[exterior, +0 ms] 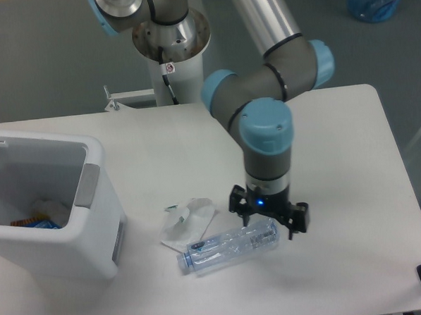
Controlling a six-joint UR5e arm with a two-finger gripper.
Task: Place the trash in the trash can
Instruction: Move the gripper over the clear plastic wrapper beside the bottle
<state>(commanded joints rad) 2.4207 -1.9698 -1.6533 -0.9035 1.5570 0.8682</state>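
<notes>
Bottle (229,245): flat on your bench (353,192), cap toward the bin (94,227), touching the wrapper (188,221). Fingers (269,221): spread, empty, poised over the bottle's right end. Bin: left side, some scraps inside. By your count, neither piece lifted yet; both grasps and drops appear to remain.
</notes>
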